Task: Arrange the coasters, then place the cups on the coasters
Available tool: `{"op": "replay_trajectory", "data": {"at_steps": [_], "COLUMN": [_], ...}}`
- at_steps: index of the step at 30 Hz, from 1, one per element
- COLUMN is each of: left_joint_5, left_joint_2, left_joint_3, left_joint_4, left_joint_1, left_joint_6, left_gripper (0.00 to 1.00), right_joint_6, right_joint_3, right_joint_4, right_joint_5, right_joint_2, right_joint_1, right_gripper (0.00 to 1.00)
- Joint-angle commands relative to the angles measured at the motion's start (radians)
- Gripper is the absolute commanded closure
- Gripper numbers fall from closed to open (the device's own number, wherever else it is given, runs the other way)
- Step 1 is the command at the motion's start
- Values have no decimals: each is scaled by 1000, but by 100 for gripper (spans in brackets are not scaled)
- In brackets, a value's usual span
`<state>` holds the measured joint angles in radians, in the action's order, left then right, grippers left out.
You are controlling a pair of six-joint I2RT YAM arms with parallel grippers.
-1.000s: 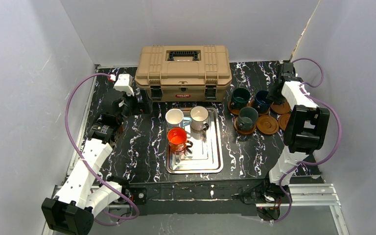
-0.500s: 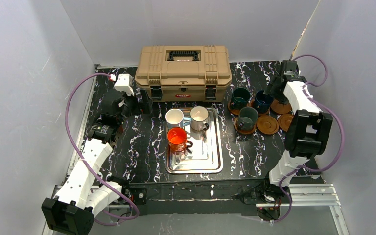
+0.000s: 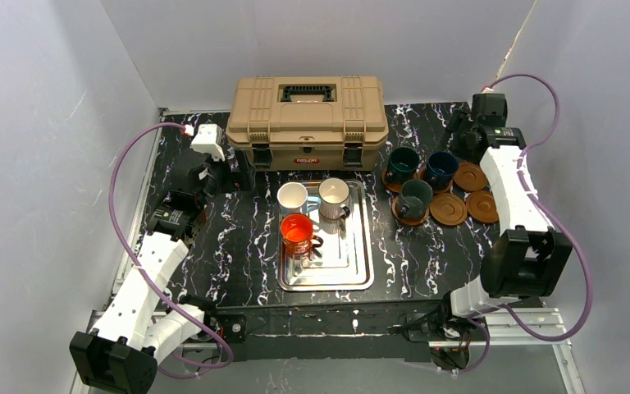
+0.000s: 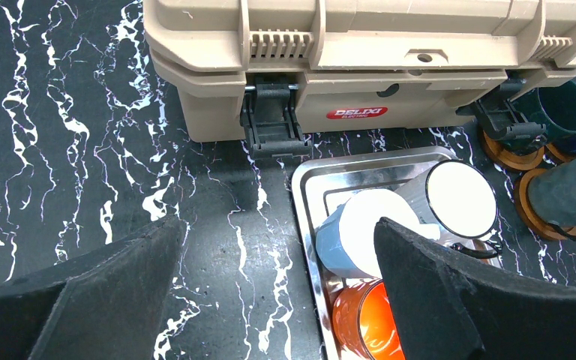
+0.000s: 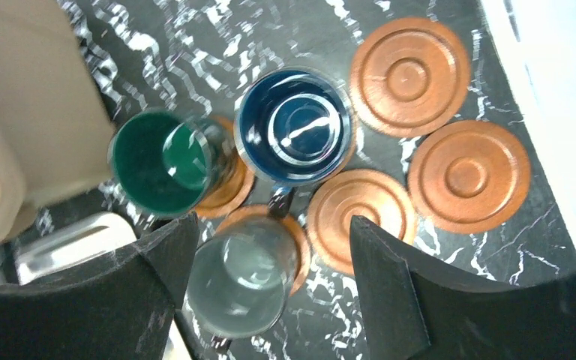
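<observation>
Roughly midway: at 2 o'clock from the tray (image 3: 362, 277), teal cup (image 3: 402, 160) and grey-green cup (image 3: 416, 197) sit on coasters (image 4: 511, 155), navy cup (image 3: 441, 167) alongside, three more lying bare; orange cup (image 3: 297, 230) and cream cups (image 3: 293, 197) occupy the tray; right hand (image 5: 270, 225) and left hand (image 4: 279, 226) gape, empty.

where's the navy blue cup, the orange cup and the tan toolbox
navy blue cup (image 5: 294, 127), right wrist view, on its glossy inside bottom
orange cup (image 3: 297, 229), top external view, on its open mouth
tan toolbox (image 3: 308, 115), top external view, on its lid

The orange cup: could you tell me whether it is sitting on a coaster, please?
No, the orange cup stands directly on the steel tray.
</observation>
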<state>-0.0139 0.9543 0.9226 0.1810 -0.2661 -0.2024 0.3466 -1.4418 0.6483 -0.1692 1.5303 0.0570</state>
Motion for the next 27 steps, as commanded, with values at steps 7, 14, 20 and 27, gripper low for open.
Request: {"op": "replay_trajectory", "data": {"at_steps": [7,14,20,27], "left_joint_5": [13,12,12,13], "left_joint_2": [-15,-7,-2,-7], "left_joint_3": [-1,-4,-4,-2], "left_joint_4": [1,0,0,0], "left_joint_1": [-3,-4,-4,-4], "left_joint_6": [-1,-1,-1,-1], "left_gripper": [2,2,2,2], "right_joint_6": [-17,16,64,68], "right_joint_3": [12,78,156,134], "right_joint_4": [119,78,18,-57], "right_joint_5": [61,83,13,-10], "right_joint_2": [-171,-180,-123,-19], "right_joint_1": [-266,-469,-610,-696], "right_gripper": [24,34,37,40]}}
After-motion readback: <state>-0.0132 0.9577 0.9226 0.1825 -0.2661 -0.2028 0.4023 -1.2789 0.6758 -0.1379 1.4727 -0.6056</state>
